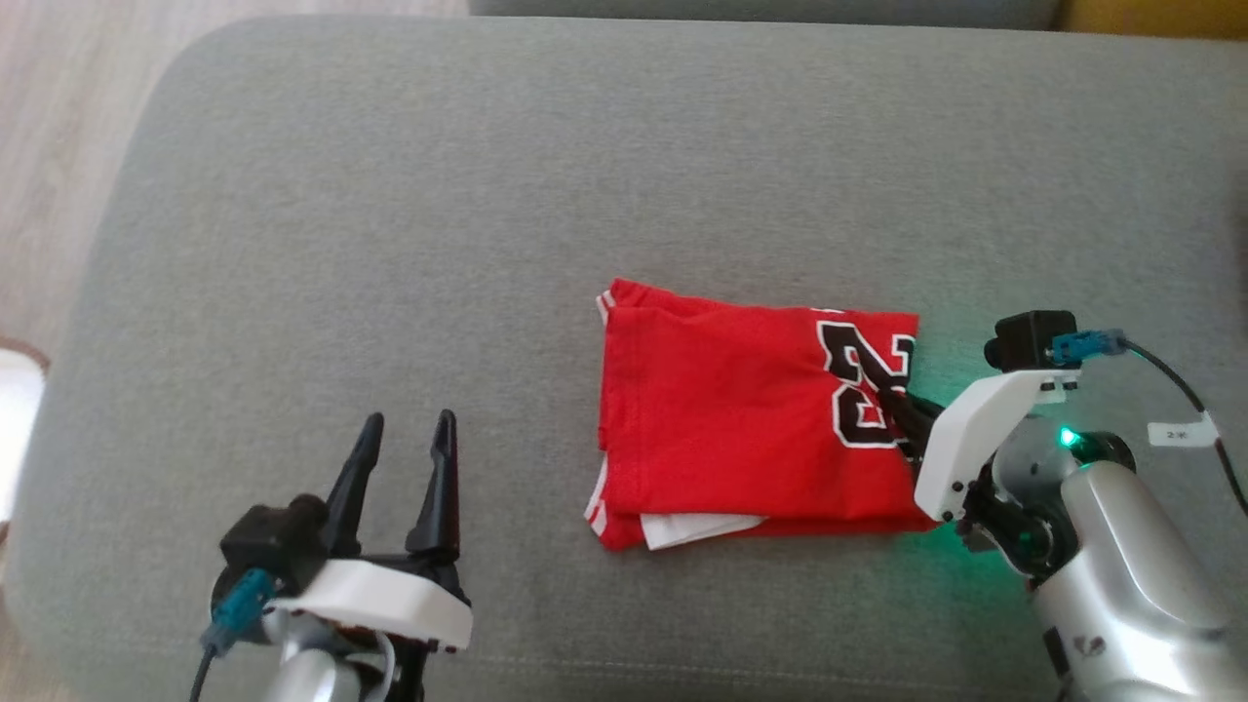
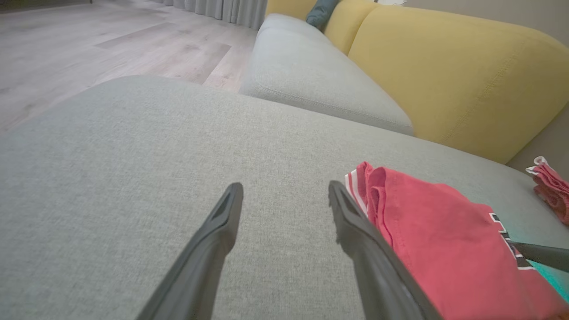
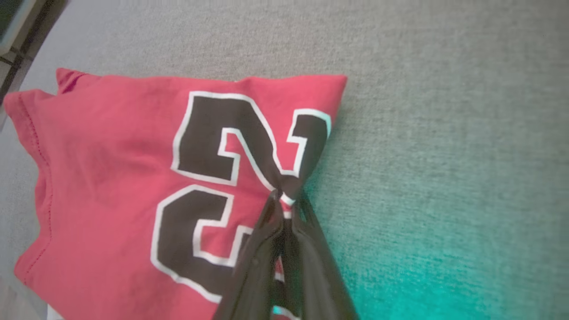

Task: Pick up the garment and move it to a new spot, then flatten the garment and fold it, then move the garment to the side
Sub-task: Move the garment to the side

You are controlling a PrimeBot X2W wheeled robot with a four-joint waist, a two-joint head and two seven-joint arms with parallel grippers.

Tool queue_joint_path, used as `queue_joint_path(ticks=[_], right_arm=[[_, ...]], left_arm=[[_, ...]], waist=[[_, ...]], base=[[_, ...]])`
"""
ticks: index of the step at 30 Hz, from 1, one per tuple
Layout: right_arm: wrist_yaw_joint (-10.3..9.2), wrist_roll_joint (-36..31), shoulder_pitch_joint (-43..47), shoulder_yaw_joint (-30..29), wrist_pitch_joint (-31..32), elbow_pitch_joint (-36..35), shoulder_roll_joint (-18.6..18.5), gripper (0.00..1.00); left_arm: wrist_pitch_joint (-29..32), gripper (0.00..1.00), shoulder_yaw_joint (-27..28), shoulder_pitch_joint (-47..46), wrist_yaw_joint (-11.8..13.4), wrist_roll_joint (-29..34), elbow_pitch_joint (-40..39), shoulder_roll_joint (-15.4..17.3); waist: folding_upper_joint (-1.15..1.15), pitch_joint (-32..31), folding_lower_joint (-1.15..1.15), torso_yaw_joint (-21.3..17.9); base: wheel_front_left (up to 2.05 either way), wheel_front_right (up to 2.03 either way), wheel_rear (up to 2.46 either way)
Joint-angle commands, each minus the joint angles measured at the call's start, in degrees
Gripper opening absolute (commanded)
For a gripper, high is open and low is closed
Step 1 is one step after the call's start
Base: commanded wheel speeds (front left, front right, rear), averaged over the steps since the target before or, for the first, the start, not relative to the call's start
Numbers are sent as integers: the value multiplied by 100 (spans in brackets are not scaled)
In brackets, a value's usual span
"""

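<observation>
Two grippers are seen low over a grey cushion [image 1: 390, 224]. The left gripper [image 1: 410, 421] is held spread, with nothing between its fingers, clear of the fabric. The right gripper [image 1: 899, 402] is pressed together, pinching the folded red garment [image 1: 721, 419] at its edge, on the black numeral print. The garment is laid flat between both grippers, long axis running gripper to gripper, striped hems toward the left one. Beyond are a second grey seat [image 2: 311, 80], a yellow backrest [image 2: 444, 75], a wood floor [image 2: 111, 35] and another red cloth [image 2: 551, 186].
</observation>
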Motion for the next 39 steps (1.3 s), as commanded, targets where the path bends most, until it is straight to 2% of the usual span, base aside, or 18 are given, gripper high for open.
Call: queue_joint_path(ticks=[1, 6, 13, 17, 21, 28, 39], right_arm=[[37, 24, -208, 101, -105, -113, -98, 0], [37, -65, -454, 10, -368, -201, -399, 0], [37, -200, -744, -179, -329, -653, -863, 0], [37, -298, -974, -299, -317, -928, -866, 0], [37, -328, -1119, -350, -383, -1018, -733, 0], [37, -373, -1208, -411, -509, -1032, -627, 0], [37, -554, -1779, -647, -441, -1088, -693, 0]], left_arm=[[-70, 100, 217, -207, -21, 70, -178, -14], [-70, 100, 268, -232, -54, 144, -269, -6], [-69, 100, 232, -419, -82, 252, -425, 25], [5, 100, 166, -674, -118, 335, -507, 104], [105, 100, 87, -907, -146, 414, -568, 151], [175, 100, -2, -1100, -152, 472, -637, 168], [80, 100, 19, -1119, -110, 380, -602, 127]], waist=[[0, 11, 0, -95], [0, 83, 0, -559], [0, 428, 0, -1647], [0, 824, 0, -2378], [0, 1097, 0, -2741], [0, 1255, 0, -2880], [0, 1097, 0, -2373]], base=[[0, 0, 0], [0, 0, 0], [0, 0, 0], [0, 0, 0], [0, 0, 0], [0, 0, 0], [0, 0, 0]])
